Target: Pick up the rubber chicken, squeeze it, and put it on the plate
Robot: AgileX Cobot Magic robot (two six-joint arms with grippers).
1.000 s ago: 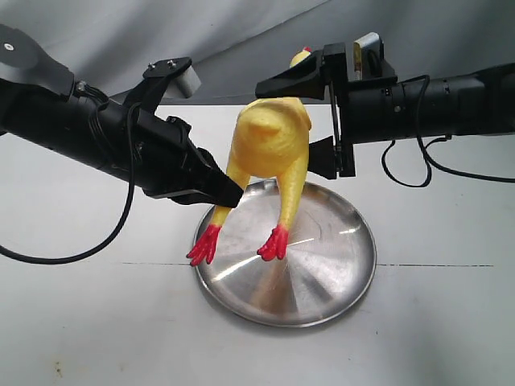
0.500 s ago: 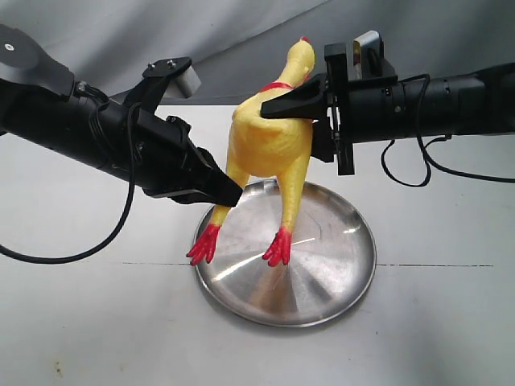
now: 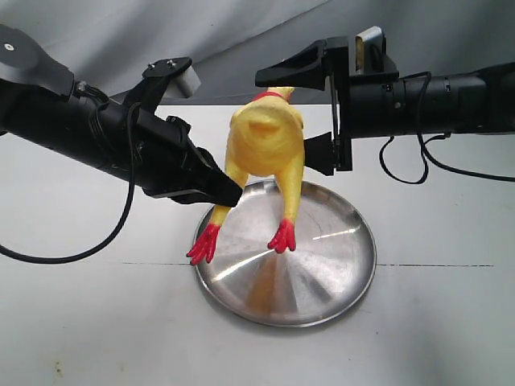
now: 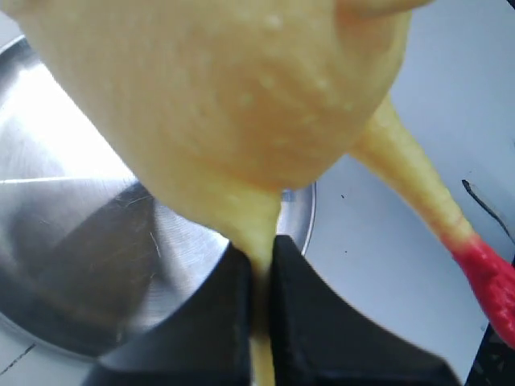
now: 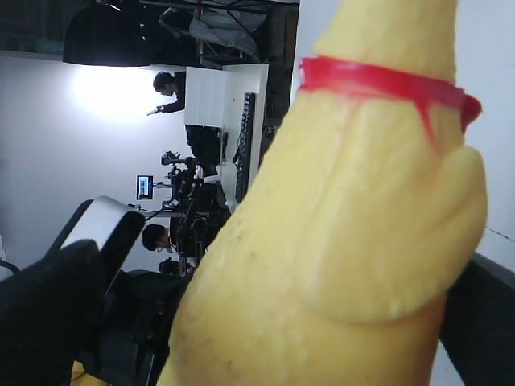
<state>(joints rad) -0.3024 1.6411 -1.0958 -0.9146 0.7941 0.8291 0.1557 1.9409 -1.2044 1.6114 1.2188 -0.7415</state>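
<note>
The yellow rubber chicken (image 3: 265,145) hangs feet-down over the silver plate (image 3: 330,257), its red feet just above the metal. My left gripper (image 3: 233,193) is shut on one thin leg, which shows pinched between the black fingers (image 4: 233,322) with the plate (image 4: 80,241) behind. My right gripper (image 3: 282,117) is open, one finger above the body and one beside it, not pressing. In the right wrist view the chicken (image 5: 346,225) with its red collar fills the space between the spread jaws of the right gripper (image 5: 282,265). The head is hidden behind the body.
The plate lies on a white table (image 3: 96,322) with a grey backdrop behind. Black cables (image 3: 402,173) trail from both arms. The right wrist view looks past the chicken into a room with people and equipment (image 5: 177,201).
Half a second ago the right gripper was shut on the chicken's body and the neck stood up. Now its fingers have spread apart and the neck has dropped. The left arm has not moved.
</note>
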